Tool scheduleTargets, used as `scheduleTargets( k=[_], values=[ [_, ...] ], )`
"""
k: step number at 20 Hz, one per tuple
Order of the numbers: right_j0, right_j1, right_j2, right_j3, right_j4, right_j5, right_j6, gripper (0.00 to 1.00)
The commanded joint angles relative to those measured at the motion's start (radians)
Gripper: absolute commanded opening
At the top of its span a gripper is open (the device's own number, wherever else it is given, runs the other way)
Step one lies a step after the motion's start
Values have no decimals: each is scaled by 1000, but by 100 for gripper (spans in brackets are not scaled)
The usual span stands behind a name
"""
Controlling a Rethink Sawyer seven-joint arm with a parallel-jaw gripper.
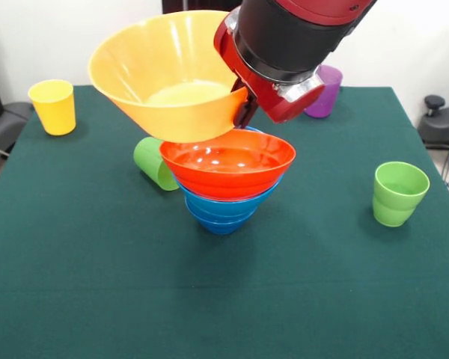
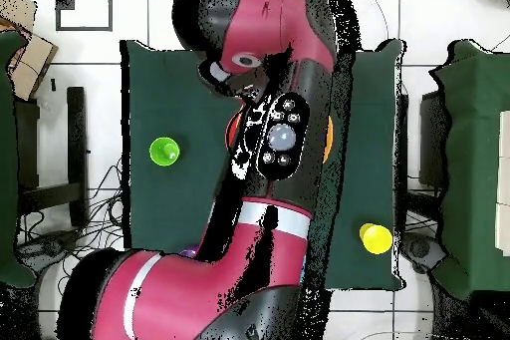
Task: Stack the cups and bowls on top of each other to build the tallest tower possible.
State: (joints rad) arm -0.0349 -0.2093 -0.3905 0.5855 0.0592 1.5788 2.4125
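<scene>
Stacking scene, near to far: tower [image 1: 226, 183] of glossy flared plastic bowls mid-counter, orange-red bowl [image 1: 227, 166] nested on at least two blue bowls [image 1: 221, 211]. Green cup [image 1: 399, 193] upright at right, second green cup [image 1: 155, 162] lying tipped just behind tower. Big yellow-orange bowl [image 1: 168, 75] tilted above tower, its rim at the gripper [image 1: 243, 107]; jaws closed on it, holding the bowl. Yellow cup [image 1: 53, 106] and purple cup [image 1: 325, 90] far back. Dark green cloth counter [image 1: 97, 284], white wall [image 1: 30, 37].

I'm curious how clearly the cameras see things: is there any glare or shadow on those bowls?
Front view: white highlights glint inside the orange-red bowl; a soft shadow pools on the green cloth around the pile. Overhead view: the arm covers the bowls almost entirely.
</scene>
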Motion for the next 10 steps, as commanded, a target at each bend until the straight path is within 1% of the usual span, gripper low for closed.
scheduleTargets(
  k=[1, 10],
  values=[
    [22, -22, 27, 133, 1, 12, 165, 0],
    [32, -35, 17, 178, 12, -30, 167, 0]
  ],
)
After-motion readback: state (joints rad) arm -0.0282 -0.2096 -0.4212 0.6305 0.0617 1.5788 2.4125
